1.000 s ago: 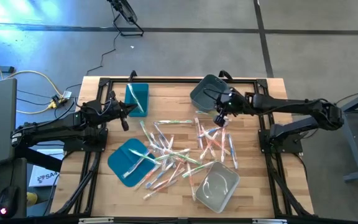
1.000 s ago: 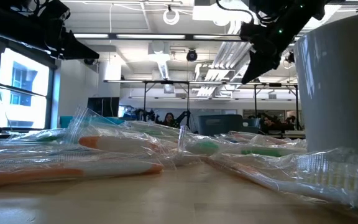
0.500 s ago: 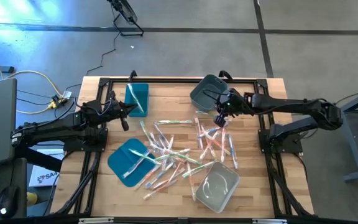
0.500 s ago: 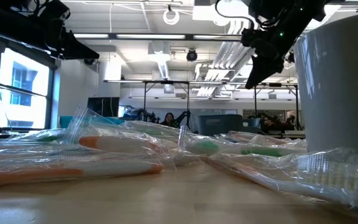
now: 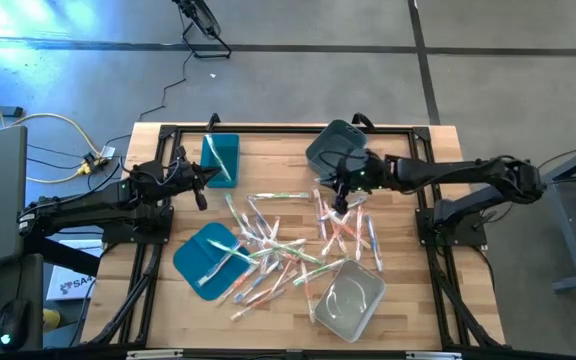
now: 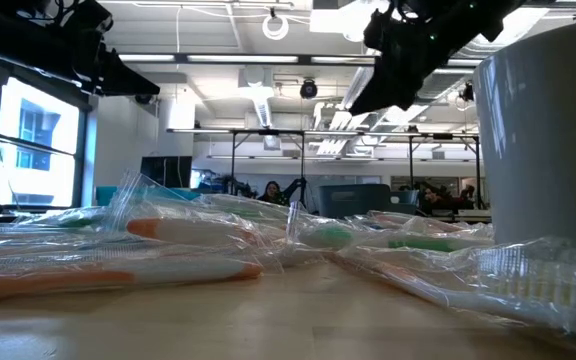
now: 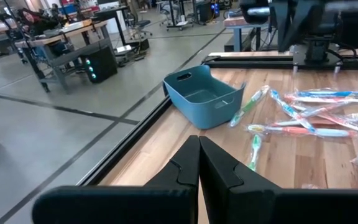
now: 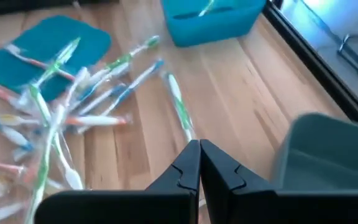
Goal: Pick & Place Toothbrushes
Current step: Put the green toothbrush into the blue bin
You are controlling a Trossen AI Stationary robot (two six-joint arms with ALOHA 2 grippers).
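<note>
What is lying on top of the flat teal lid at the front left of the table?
A few toothbrushes lie across the flat teal lid, reaching in from the pile beside it. Whether anything sits under the lid cannot be seen, since it covers the wood.

You are looking at a robotics lab or open workshop hall. The wooden table [image 5: 398,300] sits in a black metal frame [image 5: 268,129] on a bare concrete floor [image 5: 298,70] marked with dark lines. Cables [image 5: 58,125] trail across that floor beside the rig. Beyond the table, the low view shows an exposed ceiling with strip lights [image 6: 238,58] and ducts, and the left wrist view shows workbenches [image 7: 73,37] with equipment.
</note>
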